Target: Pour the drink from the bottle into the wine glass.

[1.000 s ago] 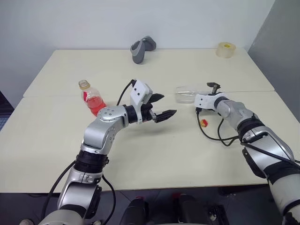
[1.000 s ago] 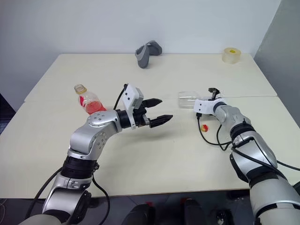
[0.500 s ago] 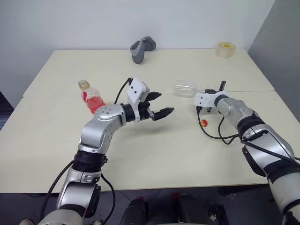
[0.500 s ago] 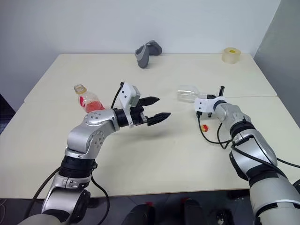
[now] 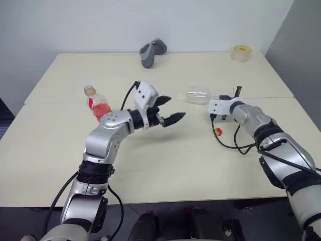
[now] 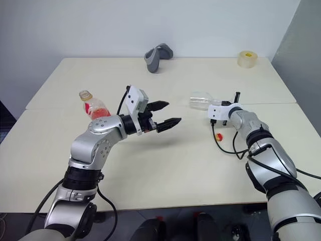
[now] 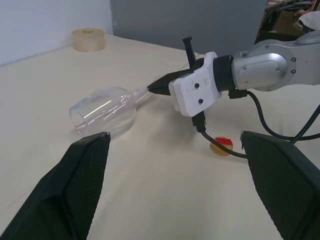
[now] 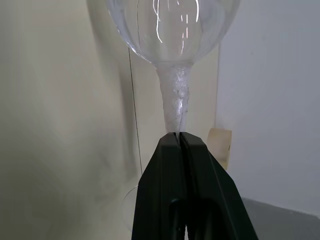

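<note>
The bottle stands upright at the left of the table, its neck uncapped, with the red drink filling its lower part. The wine glass lies on its side at the right of the table, bowl pointing left. My right gripper is shut on the stem just behind the bowl; the gripper's fingertips meet around it. My left gripper hovers open over the middle of the table, between bottle and glass, holding nothing.
A small yellow-and-red cap lies on the table near my right wrist cable. A grey curved object sits at the far edge, and a roll of tape at the far right corner.
My right gripper has shut on the wine glass stem, and the glass has shifted slightly away from me. The left arm has hardly moved.
</note>
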`<state>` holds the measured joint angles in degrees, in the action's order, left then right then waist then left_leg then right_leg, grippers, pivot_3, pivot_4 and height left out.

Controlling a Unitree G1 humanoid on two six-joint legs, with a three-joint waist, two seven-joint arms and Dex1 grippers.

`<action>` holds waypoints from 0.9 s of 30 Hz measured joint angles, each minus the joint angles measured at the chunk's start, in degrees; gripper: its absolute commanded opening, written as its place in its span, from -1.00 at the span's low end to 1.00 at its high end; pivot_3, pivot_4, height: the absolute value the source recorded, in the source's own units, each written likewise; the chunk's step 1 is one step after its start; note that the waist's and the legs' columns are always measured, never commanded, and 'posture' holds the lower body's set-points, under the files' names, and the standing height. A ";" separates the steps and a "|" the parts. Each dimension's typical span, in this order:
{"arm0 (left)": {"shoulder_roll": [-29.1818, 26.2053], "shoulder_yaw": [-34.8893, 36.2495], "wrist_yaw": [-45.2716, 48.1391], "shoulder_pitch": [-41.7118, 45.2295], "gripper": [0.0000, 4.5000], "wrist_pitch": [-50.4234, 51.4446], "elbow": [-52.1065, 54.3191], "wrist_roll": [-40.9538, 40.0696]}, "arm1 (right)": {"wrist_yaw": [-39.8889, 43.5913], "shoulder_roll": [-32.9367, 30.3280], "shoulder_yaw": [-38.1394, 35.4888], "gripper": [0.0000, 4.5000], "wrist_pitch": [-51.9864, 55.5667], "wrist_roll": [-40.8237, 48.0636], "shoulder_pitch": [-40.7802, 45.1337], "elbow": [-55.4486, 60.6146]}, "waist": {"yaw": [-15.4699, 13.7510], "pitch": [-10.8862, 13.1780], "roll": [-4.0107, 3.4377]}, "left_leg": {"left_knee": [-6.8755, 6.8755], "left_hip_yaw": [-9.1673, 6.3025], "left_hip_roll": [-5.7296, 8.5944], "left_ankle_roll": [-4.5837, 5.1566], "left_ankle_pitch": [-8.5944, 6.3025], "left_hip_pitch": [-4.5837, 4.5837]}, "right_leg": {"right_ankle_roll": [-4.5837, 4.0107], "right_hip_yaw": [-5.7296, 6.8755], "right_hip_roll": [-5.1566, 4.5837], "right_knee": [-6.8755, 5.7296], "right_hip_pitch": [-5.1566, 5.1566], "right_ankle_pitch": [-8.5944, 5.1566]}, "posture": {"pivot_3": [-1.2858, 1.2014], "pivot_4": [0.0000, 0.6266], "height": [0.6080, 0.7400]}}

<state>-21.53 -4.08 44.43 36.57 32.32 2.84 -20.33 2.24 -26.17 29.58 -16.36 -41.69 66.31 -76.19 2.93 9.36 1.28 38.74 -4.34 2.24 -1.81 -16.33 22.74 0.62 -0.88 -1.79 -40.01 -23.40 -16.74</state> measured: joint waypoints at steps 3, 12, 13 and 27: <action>0.00 0.00 -0.02 -0.02 1.00 0.00 0.00 0.00 | -0.01 -0.26 0.06 -0.99 -0.75 -0.02 0.00 0.01 | 0.01 0.00 0.00 | 0.00 0.00 0.00 0.00 0.00 0.00 | 0.00 0.00 0.00 0.00 0.00 0.00 | 0.03 -0.52 1.00; -4.39 1.97 0.20 -6.07 1.00 2.69 5.28 -2.57 | 0.36 -1.91 -1.48 -0.99 -9.46 2.56 -4.57 6.38 | 0.58 0.01 -0.01 | -0.03 0.03 -0.04 0.00 0.00 -0.02 | 0.00 -0.04 0.03 -0.02 -0.02 0.00 | 0.03 -0.52 1.00; -4.96 2.52 0.19 -6.35 1.00 3.04 5.81 -3.02 | 0.36 -2.02 -1.58 -0.99 -10.48 2.66 -4.71 6.94 | 0.59 0.01 -0.01 | -0.03 0.02 -0.04 0.00 0.00 -0.02 | 0.00 -0.03 0.04 -0.02 -0.02 0.00 | 0.03 -0.52 1.00; -7.93 3.50 0.96 -7.45 1.00 6.09 9.01 -6.17 | 7.11 -3.05 -1.69 -0.99 -20.61 4.81 -9.41 14.85 | 0.20 0.01 -0.01 | 0.01 0.02 -0.01 0.01 0.00 0.00 | 0.02 -0.01 -0.01 0.01 0.01 0.01 | 0.03 -0.52 1.00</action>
<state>-29.46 -0.59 45.39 29.12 38.41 11.85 -26.50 9.35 -29.22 27.90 -36.97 -36.88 56.90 -61.34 3.13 9.37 1.27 38.75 -4.32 2.23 -1.80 -16.33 22.75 0.64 -0.89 -1.80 -40.00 -23.40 -16.73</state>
